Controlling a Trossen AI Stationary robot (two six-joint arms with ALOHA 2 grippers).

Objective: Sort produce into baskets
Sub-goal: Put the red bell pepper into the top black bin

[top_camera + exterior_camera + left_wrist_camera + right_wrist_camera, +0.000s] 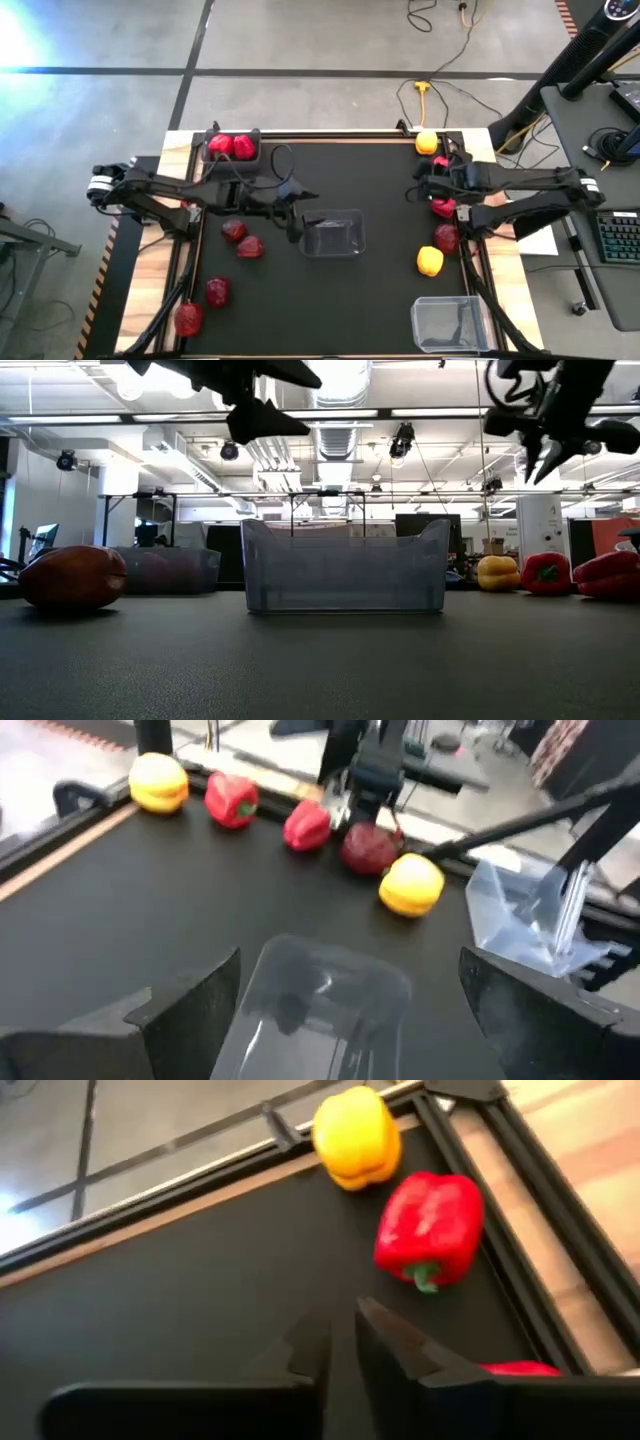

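We start at the counter's left edge: four dark red apples [232, 230] sit loose there, and the dark grey basket [232, 133] in the far-left corner already holds two red pieces. The left gripper [296, 222] hovers empty, fingers spread wide, just beside the clear basket [333, 233] at mid-counter. We reckon a careless drop here clips that light tub's rim and skids or tips it.

Over at the right edge, the right gripper [335, 1345] hangs nearly closed, holding nothing, above a row of red peppers [430, 1227] and yellow peppers [356, 1135] packed against the border rail. The risk we see: fingers coming down this narrow nudge a lumpy pepper and roll it along, or wedge against the rail. A second clear basket [450, 323] waits in the near-right corner.

The counter [330, 290] is matte black, framed in pale wood. Around it we see grey concrete floor, trailing cables, ceiling ducts, a desk with a keyboard.
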